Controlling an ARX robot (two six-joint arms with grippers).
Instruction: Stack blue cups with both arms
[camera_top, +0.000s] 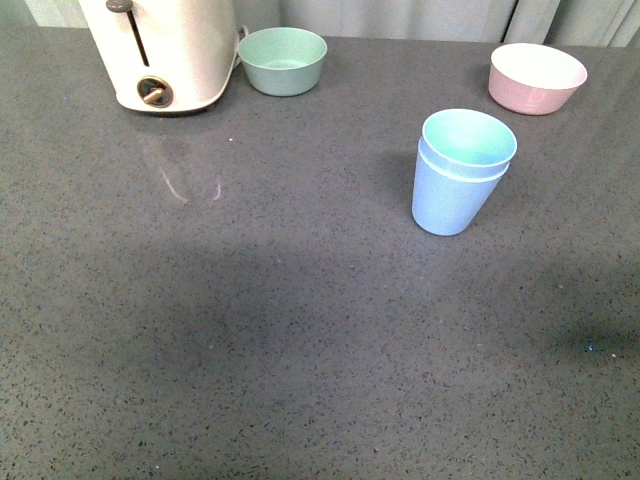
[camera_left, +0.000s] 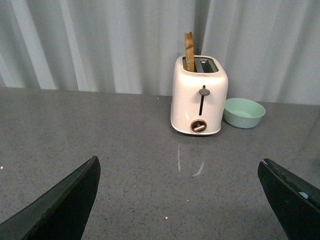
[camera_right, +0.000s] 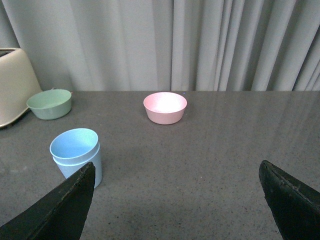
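Nearest the robot, the speckled grey surface (camera_top: 250, 360) lies bare, and neither arm shows in the front view. Each wrist view shows its own hand's fingers spread wide with nothing between them: left hand (camera_left: 180, 200), right hand (camera_right: 177, 200). Both hang above the surface and well apart from any object.

Further out, right of centre, the blue cups (camera_top: 460, 172) stand upright, one nested inside the other, its rim riding just above the outer rim. Judged from this, the stacking step is complete; no grasp remains, and the next move calls only for keeping both hands withdrawn.

Broad open room surrounds the stack on every side. Along the far edge, before the curtain, stand the white toaster (camera_top: 165, 50), the sage-green bowl (camera_top: 284, 60) just beside it, and the pink bowl (camera_top: 537, 77), all clear of the cups
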